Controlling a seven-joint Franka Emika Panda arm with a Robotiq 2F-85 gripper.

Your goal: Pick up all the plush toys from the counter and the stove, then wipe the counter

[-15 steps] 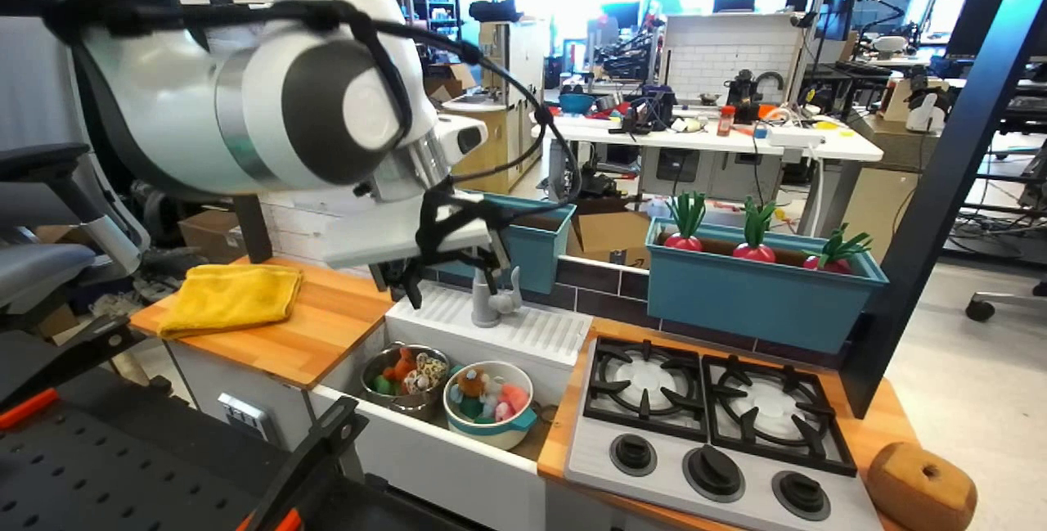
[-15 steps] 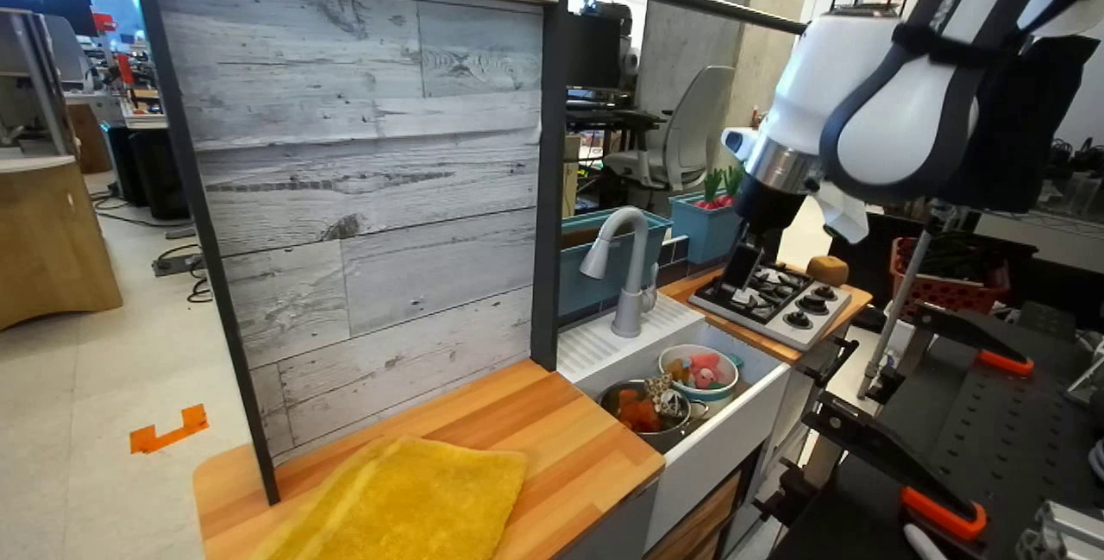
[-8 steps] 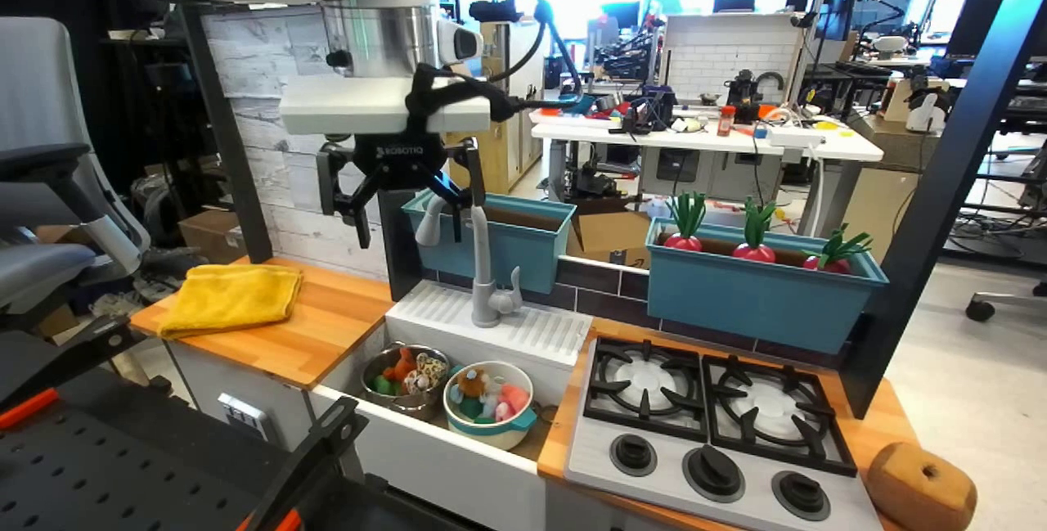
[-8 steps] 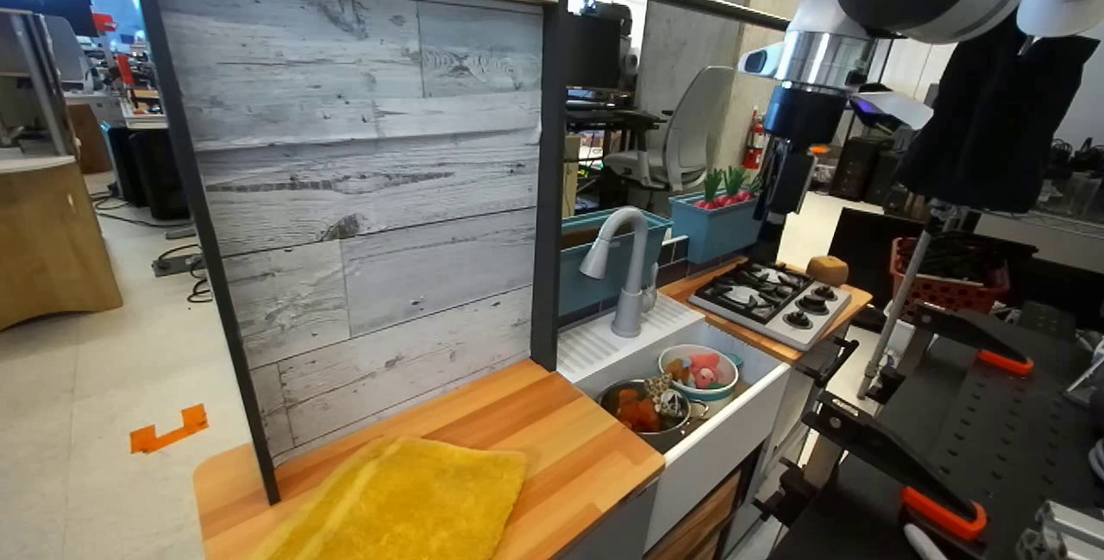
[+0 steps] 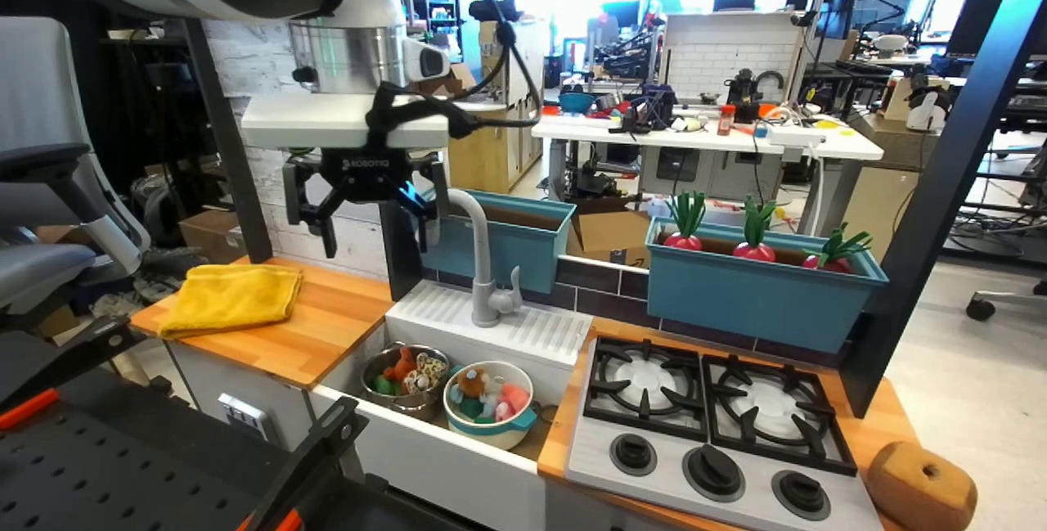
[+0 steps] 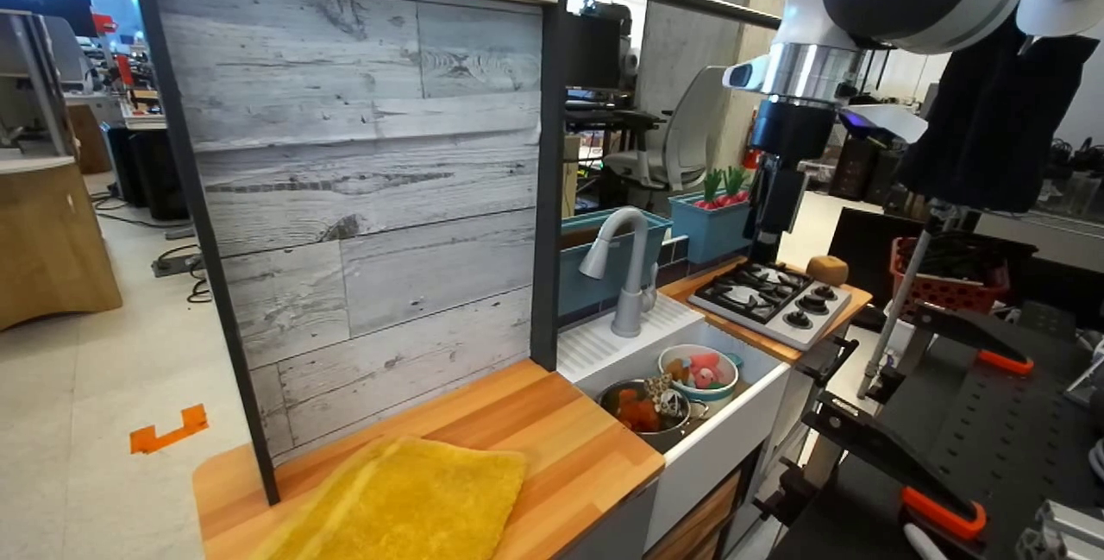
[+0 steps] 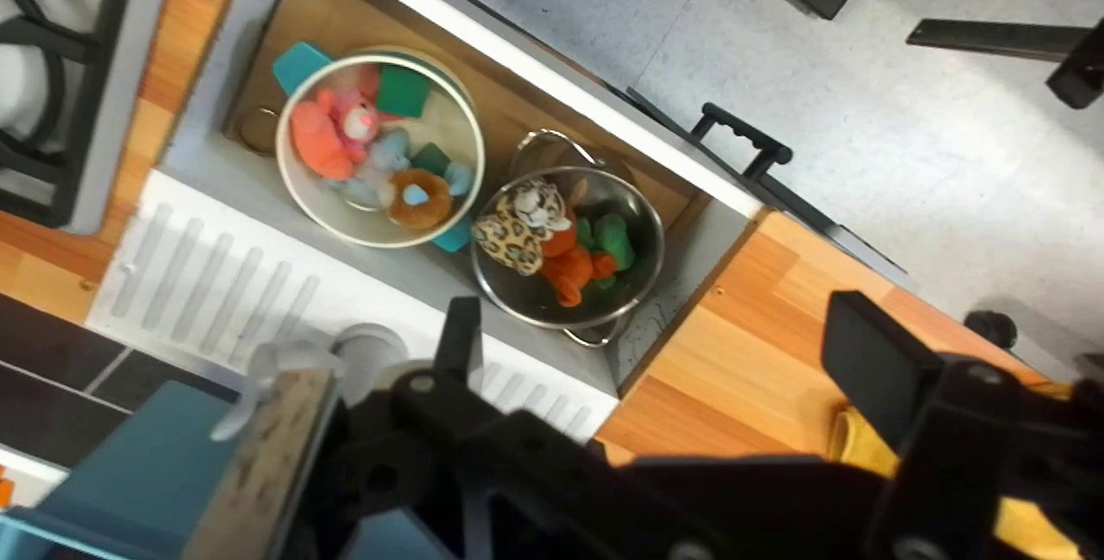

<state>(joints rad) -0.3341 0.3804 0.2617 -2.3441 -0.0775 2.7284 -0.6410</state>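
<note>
My gripper [image 5: 376,238] is open and empty, pointing down high above the counter's sink-side edge; it also shows in the wrist view [image 7: 651,310]. The plush toys lie in two pots in the sink. The steel pot holds a leopard-print toy [image 7: 500,236], an orange toy [image 7: 569,273] and a green toy [image 7: 614,236]. The white-teal pot holds a pink toy [image 7: 321,135], a brown toy [image 7: 418,208] and pale blue ones. The wooden counter [image 6: 573,431] bears a folded yellow cloth [image 5: 233,298], partly hidden by a finger in the wrist view. The stove [image 5: 667,453] is right of the sink.
The steel pot [image 5: 425,410] and white-teal pot [image 5: 491,433] stand side by side in the white sink. A grey faucet [image 5: 483,277] rises behind them. Teal planters [image 5: 744,294] line the back. A brown block [image 5: 920,486] sits beside the stove. A plank wall [image 6: 371,198] borders the counter.
My gripper was tilted and lower near the faucet, then rose and swung upright, and has since shifted toward the counter and slightly down. Toys, pots and cloth have not moved.
</note>
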